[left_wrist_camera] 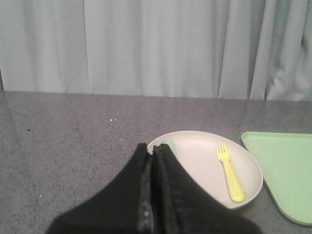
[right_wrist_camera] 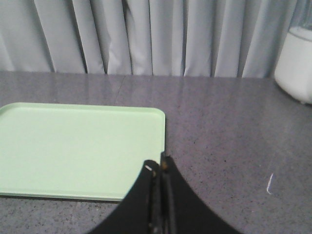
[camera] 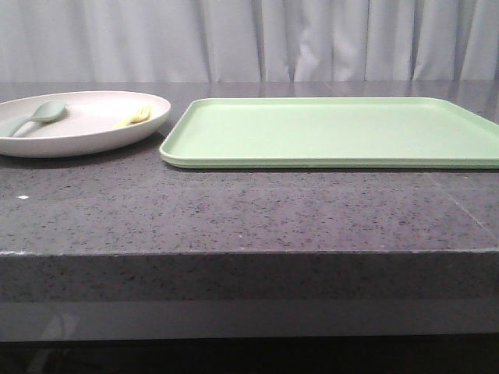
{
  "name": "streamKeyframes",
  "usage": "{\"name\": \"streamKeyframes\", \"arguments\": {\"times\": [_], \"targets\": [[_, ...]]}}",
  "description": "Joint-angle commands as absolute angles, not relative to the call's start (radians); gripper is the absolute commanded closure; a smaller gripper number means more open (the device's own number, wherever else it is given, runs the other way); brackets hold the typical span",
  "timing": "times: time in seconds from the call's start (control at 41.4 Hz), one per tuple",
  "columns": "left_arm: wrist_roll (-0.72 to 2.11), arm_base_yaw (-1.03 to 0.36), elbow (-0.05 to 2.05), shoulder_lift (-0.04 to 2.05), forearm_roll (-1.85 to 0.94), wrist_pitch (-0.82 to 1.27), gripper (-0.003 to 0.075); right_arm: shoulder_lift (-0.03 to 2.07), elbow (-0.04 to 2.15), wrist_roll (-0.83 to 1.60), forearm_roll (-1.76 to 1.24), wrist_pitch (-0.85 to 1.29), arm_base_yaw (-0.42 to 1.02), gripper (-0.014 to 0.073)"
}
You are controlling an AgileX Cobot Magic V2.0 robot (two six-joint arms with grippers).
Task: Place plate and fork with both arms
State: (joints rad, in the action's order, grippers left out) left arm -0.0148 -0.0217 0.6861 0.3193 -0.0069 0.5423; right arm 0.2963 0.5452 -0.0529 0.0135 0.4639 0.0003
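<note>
The pale pinkish-cream plate [camera: 86, 125] rests on the dark stone table at the left, beside the tray. On it lies the small yellow fork [camera: 134, 116], seen clearly in the left wrist view as well: fork [left_wrist_camera: 229, 171] on the plate [left_wrist_camera: 200, 161]. My left gripper [left_wrist_camera: 152, 151] is shut and empty, held high, well back on the near side of the plate, far from the fork. My right gripper [right_wrist_camera: 158, 163] is shut and empty, held high, well back on the near side of the tray. Neither gripper shows in the front view.
A flat light-green tray [camera: 335, 132] lies right of the plate; it also shows as the tray [left_wrist_camera: 282, 170] and the tray [right_wrist_camera: 73, 146]. A grey-green spoon [camera: 35, 117] lies on the plate's left side. A white container [right_wrist_camera: 297, 63] stands far right. Curtains hang behind.
</note>
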Motion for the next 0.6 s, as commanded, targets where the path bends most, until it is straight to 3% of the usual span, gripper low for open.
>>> {"name": "streamKeyframes", "arguments": {"times": [0.0,0.58], "targets": [[-0.025,-0.019,0.727,0.388,-0.014,0.489,0.0741,0.371,0.586,-0.046,0.029,0.415,-0.002,0.0662],[-0.025,-0.019,0.727,0.452,-0.014,0.479,0.074,0.44,0.586,-0.046,0.028,0.414,-0.002,0.0662]]}}
